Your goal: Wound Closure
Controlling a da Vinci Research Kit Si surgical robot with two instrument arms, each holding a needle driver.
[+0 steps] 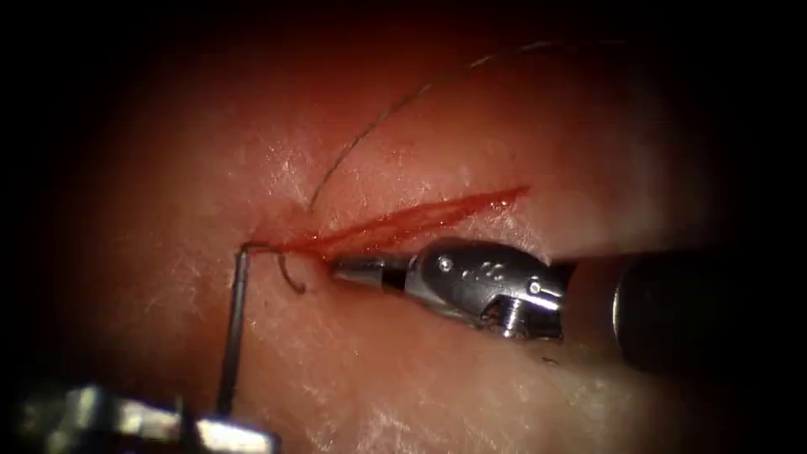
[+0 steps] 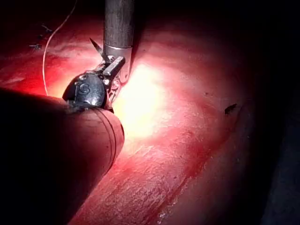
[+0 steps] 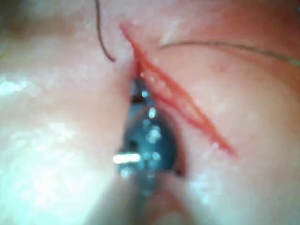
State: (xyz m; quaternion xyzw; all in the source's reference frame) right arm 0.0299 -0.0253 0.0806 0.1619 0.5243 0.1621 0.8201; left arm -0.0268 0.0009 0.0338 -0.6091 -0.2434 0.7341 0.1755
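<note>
Right now I see the cut (image 1: 403, 223) running as a slanted red line across the tissue (image 1: 437, 387), with red fluid (image 1: 315, 244) gathered at its left end.

My right tool (image 1: 340, 269) lies just below the cut. Its jaws are pressed together with nothing between them, and the tip points at the cut's left end, touching or nearly touching the surface. In the right wrist view the same tool (image 3: 138, 88) has its closed tip right against the end of the cut (image 3: 178, 101).

My left tool (image 1: 225, 416) sits well below the cut's left end. Its jaws look clamped on the lower end of the needle (image 1: 234, 328). I see the needle edge-on, as a thin dark bar rising toward the cut. Its upper end is joined to the thread, which bends over and meets the tissue just below the cut's left end.

The thread (image 1: 378, 122) leaves the tissue just above the cut and sweeps up and away from it. A short curl of thread (image 1: 290, 277) lies just below the cut's left end, between the needle and the right tool's tip.
</note>
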